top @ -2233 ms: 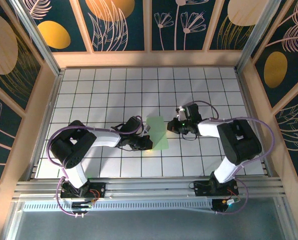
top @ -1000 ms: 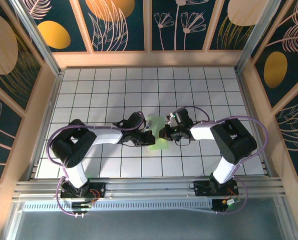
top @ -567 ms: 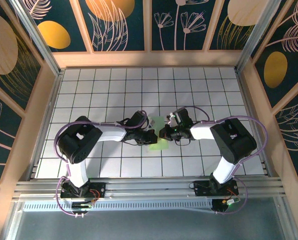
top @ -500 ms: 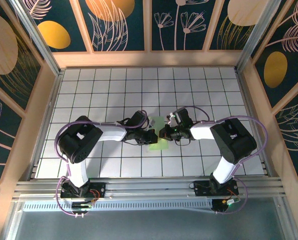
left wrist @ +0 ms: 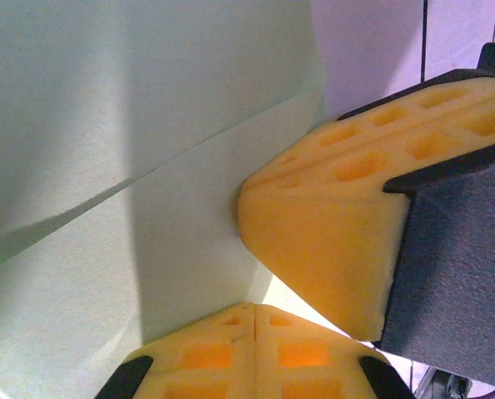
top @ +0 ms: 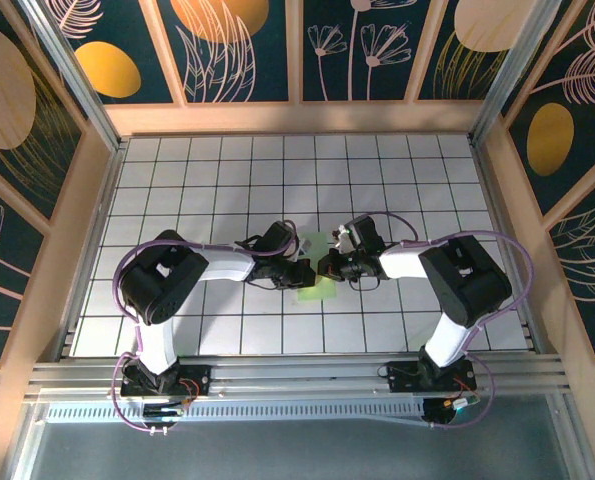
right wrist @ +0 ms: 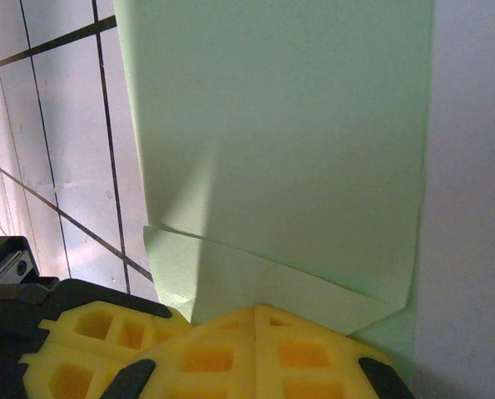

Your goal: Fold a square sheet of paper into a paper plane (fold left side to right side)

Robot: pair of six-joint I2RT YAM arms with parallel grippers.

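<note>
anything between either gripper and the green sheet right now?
Nothing visible. The left gripper and the right gripper each have their pads shut on the green sheet itself. They meet it from opposite sides, close together, with no other object between them.

We look down on the whole table (top: 207, 170) from high above and behind the arm bases (top: 162, 381), which sit at 6 o'clock. Each wrist camera rides on its arm and peers forward at very close range, so the left gripper (left wrist: 254, 320) and the right gripper (right wrist: 255, 320) each poke in at 6 o'clock, with the paper (left wrist: 106, 166) spreading toward 12. All three views share that small patch of paper at the table's middle, and each wrist view catches the other gripper, at 3 o'clock on the left, 8 o'clock on the right.
</note>
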